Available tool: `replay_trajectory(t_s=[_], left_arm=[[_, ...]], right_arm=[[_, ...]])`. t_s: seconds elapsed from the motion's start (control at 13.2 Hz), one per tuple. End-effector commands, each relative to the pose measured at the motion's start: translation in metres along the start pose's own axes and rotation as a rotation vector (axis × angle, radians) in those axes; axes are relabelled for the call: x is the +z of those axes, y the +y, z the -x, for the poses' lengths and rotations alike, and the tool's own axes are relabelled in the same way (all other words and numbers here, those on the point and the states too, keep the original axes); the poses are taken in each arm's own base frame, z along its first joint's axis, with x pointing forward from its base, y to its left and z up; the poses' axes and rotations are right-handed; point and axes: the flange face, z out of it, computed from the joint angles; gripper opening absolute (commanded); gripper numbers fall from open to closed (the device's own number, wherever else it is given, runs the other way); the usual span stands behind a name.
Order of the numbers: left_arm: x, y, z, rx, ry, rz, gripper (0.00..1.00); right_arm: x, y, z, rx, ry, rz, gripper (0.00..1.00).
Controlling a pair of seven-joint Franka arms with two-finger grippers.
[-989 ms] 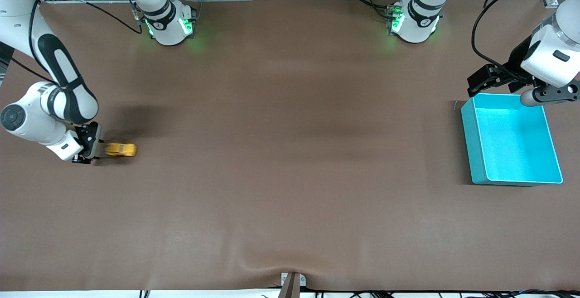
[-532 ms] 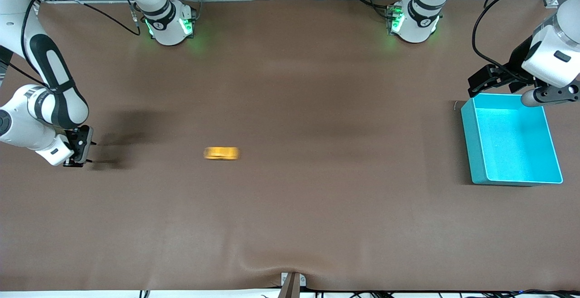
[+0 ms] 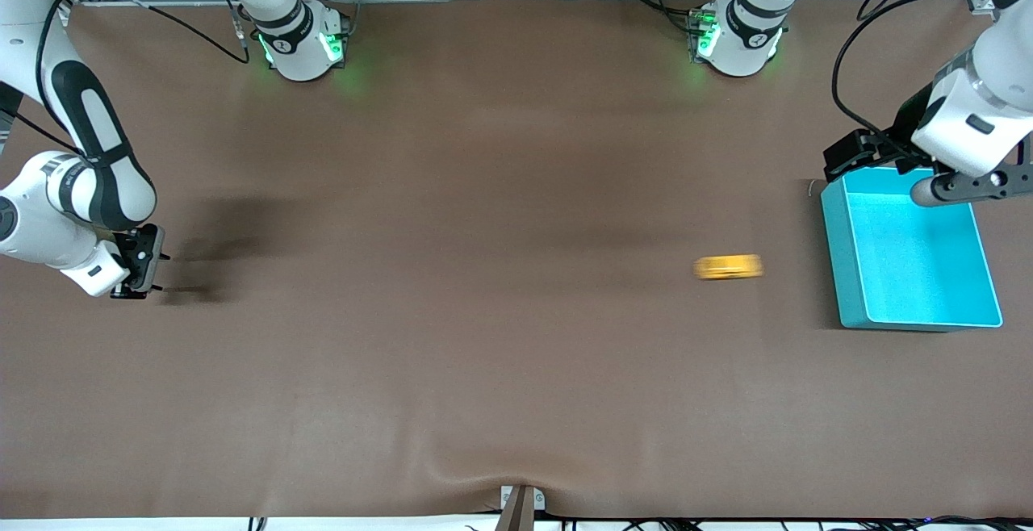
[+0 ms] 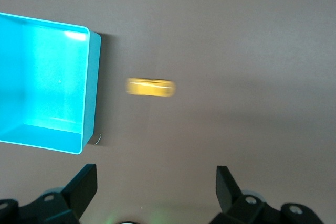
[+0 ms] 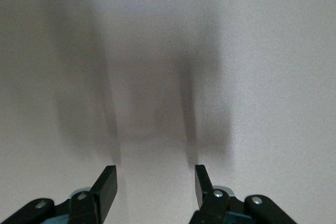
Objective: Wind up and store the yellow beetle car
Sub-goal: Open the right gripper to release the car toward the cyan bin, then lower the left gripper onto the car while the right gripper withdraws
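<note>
Rolling free on the brown worktop (image 3: 500, 370), the small yellow beetle-shaped toy car (image 3: 729, 267) is blurred, just beside the turquoise plastic bin (image 3: 843, 273), not in it. Winding looks done; storing remains. Left tool (image 3: 855, 158) hovers open over the bin's rim. Right tool (image 3: 139, 269), open and empty, waits at its end.

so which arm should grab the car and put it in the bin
Left. Its open hand hangs by the turquoise bin, and the yellow beetle car is on the table close beside that bin. The right hand sits open at the right arm's end.
</note>
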Motion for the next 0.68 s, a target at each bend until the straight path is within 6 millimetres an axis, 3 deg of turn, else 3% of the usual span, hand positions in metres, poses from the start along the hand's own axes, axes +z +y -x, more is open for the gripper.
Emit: replay_trajectory(t_s=[0.0,0.15,0.3,0.38,0.46,0.61], left_arm=[[0.011,-0.001,-0.006,-0.014,-0.020,0.000,1.00],[0.026,-0.002,-0.011,-0.017,-0.039,-0.004,1.00],[0.052,-0.002,-0.015,-0.019,-0.053,-0.019,1.00],[0.070,-0.004,-0.017,-0.023,-0.057,-0.037,1.00],[0.094,-0.013,-0.021,-0.040,-0.062,-0.052,1.00],[0.141,-0.026,-0.023,-0.078,-0.070,-0.053,1.00]], right_arm=[[-0.007,0.009,0.003,-0.006,0.001,0.011,0.68],[-0.027,0.024,-0.005,0.000,0.022,0.041,0.68],[-0.064,0.046,-0.004,0.072,0.111,0.037,0.69],[-0.084,0.056,-0.008,0.103,0.157,0.032,0.75],[-0.109,0.067,-0.010,0.134,0.202,0.049,1.00],[-0.150,0.083,-0.021,0.161,0.243,0.069,1.00]])
